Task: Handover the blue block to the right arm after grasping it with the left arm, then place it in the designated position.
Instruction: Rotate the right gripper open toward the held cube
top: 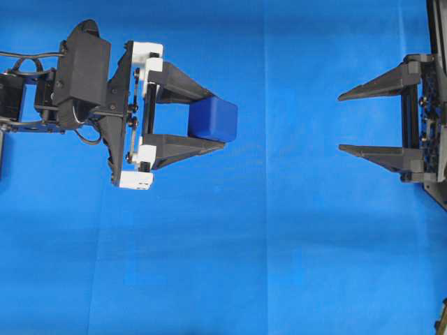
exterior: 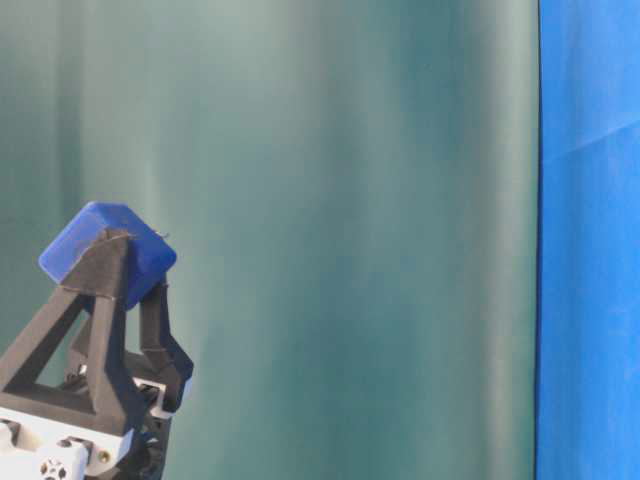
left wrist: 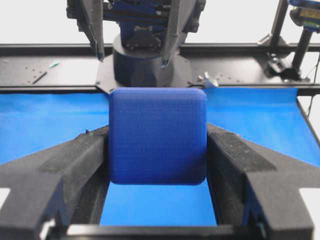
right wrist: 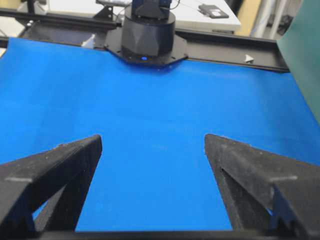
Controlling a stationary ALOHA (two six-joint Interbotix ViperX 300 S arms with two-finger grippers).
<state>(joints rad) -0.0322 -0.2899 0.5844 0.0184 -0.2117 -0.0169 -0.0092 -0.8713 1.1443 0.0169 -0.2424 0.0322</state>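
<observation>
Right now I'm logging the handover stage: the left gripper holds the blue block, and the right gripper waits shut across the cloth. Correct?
Not quite. The left gripper does hold the blue block, but the right gripper waits open and empty, as the overhead view shows.

Matt blue block [left wrist: 157, 135], smooth blue cloth [top: 279, 244]

Right arm [top: 426, 118] beyond its tool cut off by the overhead view's right edge.
</observation>
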